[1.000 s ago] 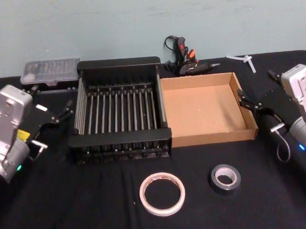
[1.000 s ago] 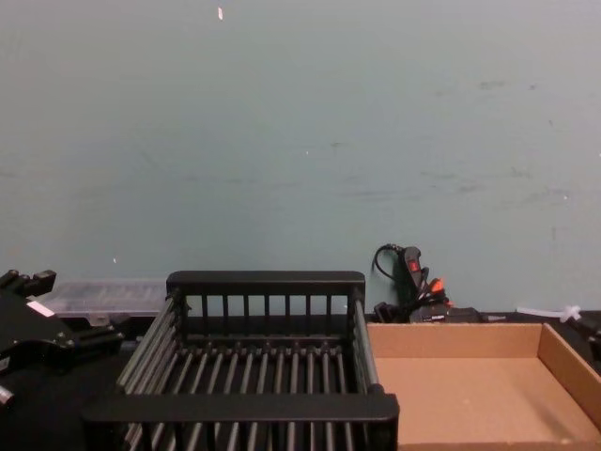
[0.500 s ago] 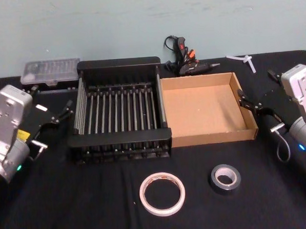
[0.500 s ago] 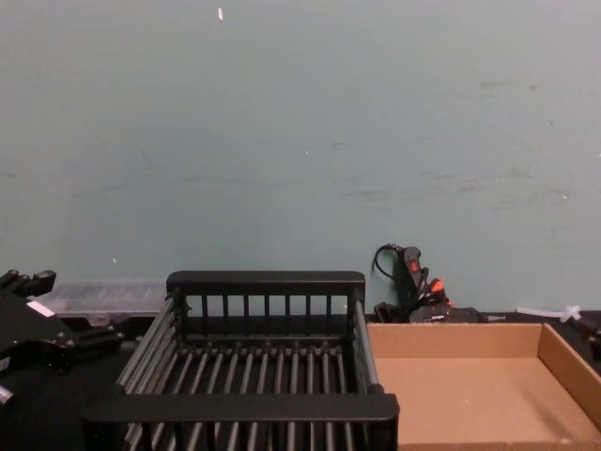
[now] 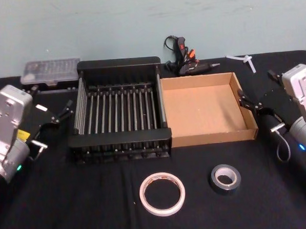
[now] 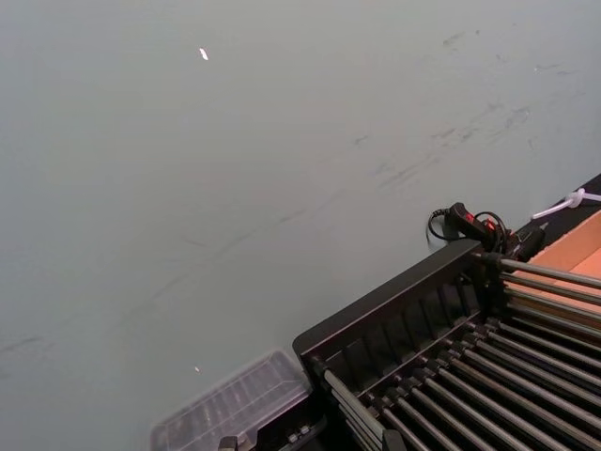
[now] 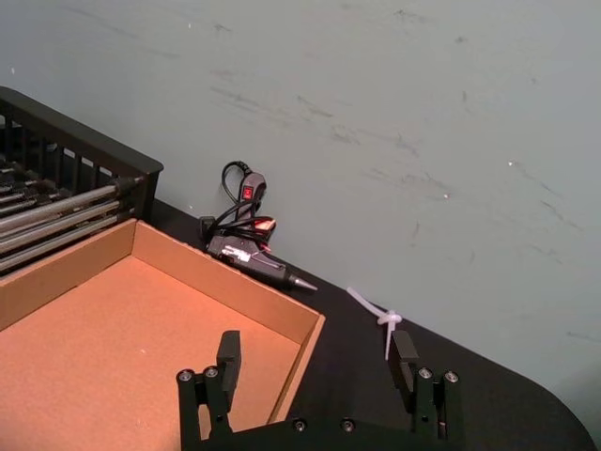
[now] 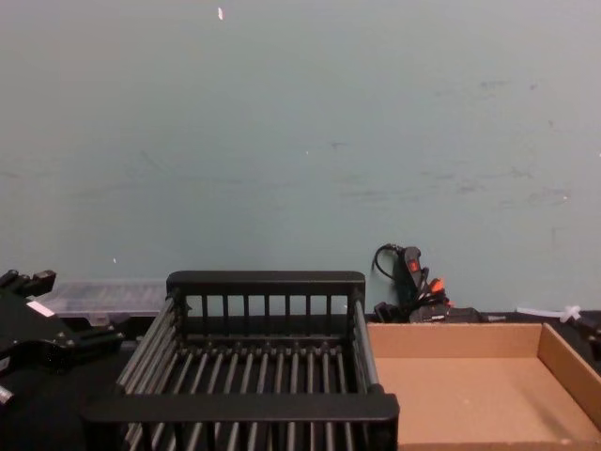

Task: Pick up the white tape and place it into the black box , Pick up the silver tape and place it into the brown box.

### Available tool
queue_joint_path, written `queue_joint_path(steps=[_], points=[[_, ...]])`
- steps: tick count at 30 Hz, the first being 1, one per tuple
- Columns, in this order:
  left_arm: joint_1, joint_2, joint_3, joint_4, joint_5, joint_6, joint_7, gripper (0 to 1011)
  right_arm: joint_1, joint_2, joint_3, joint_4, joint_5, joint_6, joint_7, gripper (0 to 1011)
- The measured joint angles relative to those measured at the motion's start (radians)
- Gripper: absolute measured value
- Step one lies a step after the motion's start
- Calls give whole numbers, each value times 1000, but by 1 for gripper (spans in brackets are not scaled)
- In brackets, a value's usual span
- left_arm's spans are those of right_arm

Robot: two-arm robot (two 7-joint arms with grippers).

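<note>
Both tapes (image 5: 163, 194) lie well apart from either pincer (image 5: 251, 103).

A black glue gun (image 5: 183, 59) with orange trigger, a clear plastic parts case (image 5: 50, 71) and a white cable tie (image 5: 242, 59) lie along the black-draped worktop's (image 5: 70, 201) far edge, below a pale teal wall (image 5: 137, 18).

1. white tape (image 5: 163, 194): thin ring, flat, front centre of counter.
2. silver tape (image 5: 226, 178): small grey roll, flat, near its right.
3. black box (image 5: 120, 143): slatted, empty.
4. brown box (image 5: 209, 137): empty, touching it.
</note>
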Motion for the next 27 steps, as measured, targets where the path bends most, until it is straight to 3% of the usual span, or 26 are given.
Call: queue_joint_path(steps=[9,23,27], points=[[0,0,0,0,0,0,0,1001,-47,-1,39,-56,29,18,32,1002],[0,0,0,0,0,0,0,1001,-167,25,106,-238,106,147,72,1002],[0,0,0,0,0,0,0,1001,-199,33,119,-289,122,207,85,1002]])
